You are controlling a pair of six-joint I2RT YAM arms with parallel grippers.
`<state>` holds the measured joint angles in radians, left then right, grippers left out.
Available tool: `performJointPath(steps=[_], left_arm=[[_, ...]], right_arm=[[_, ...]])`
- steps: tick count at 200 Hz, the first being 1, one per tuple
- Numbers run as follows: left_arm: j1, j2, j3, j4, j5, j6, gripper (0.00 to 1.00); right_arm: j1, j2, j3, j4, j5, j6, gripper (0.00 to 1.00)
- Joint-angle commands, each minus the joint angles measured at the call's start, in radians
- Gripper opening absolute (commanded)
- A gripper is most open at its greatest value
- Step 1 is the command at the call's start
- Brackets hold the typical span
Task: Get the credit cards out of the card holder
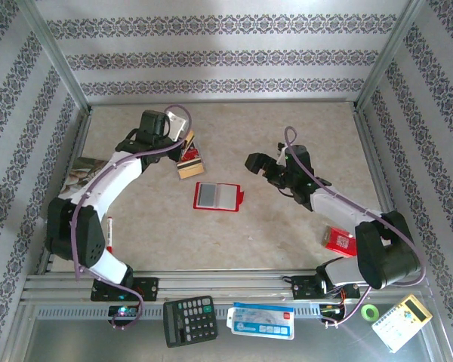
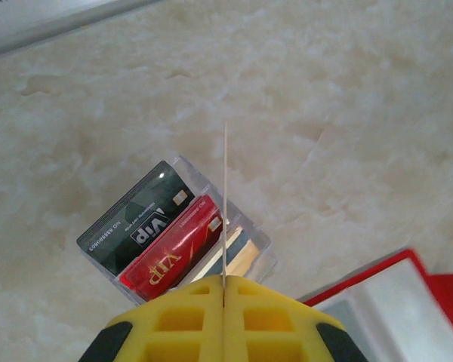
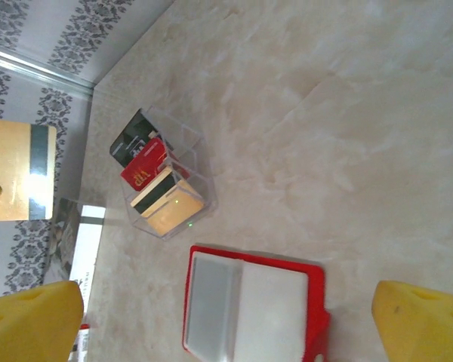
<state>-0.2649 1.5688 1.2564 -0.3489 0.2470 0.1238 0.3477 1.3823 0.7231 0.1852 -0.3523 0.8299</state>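
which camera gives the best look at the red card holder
Right wrist: the card holder lies open and whole, close up, pale pockets showing. Top external shows it whole but small; left wrist catches just a corner.

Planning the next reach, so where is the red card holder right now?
In the top view the card holder lies open mid-table between the two arms, just nearer than the clear card rack.

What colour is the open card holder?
The card holder is red with a pale whitish inside, clearest in the right wrist view.
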Motion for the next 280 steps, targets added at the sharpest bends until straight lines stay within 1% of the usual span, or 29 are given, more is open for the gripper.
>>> performJointPath(steps=[1, 31, 65, 105, 139, 187, 200, 235, 280], left_arm=[[0.019, 0.04, 0.048, -0.007, 0.035, 0.21, 0.0], [0.024, 0.103, 0.088, -0.063, 0.111, 0.376, 0.0], [0.039, 0.168, 0.155, -0.179, 0.201, 0.559, 0.0], [0.042, 0.218, 0.205, -0.257, 0.226, 0.695, 0.0], [0.059, 0.263, 0.244, -0.318, 0.201, 0.743, 0.0], [0.082, 0.322, 0.292, -0.418, 0.199, 0.811, 0.0], [0.085, 0.339, 0.303, -0.421, 0.19, 0.808, 0.0], [0.086, 0.359, 0.301, -0.395, 0.228, 0.812, 0.0], [0.087, 0.41, 0.346, -0.415, 0.203, 0.836, 0.0]], right_arm=[[-0.015, -0.023, -0.005, -0.047, -0.023, -0.048, 0.98], [-0.027, -0.013, -0.005, -0.056, -0.029, -0.046, 0.98], [-0.027, 0.002, 0.001, -0.057, -0.047, -0.031, 0.98], [-0.027, 0.002, 0.004, -0.059, -0.059, -0.016, 0.98], [-0.023, -0.019, -0.008, -0.058, -0.053, -0.008, 0.98], [-0.011, -0.04, -0.019, -0.055, -0.028, 0.002, 0.98], [-0.006, -0.04, -0.019, -0.056, -0.027, 0.001, 0.98], [-0.001, -0.029, -0.015, -0.055, -0.03, 0.007, 0.98], [0.005, -0.029, -0.013, -0.055, -0.025, 0.012, 0.98]])
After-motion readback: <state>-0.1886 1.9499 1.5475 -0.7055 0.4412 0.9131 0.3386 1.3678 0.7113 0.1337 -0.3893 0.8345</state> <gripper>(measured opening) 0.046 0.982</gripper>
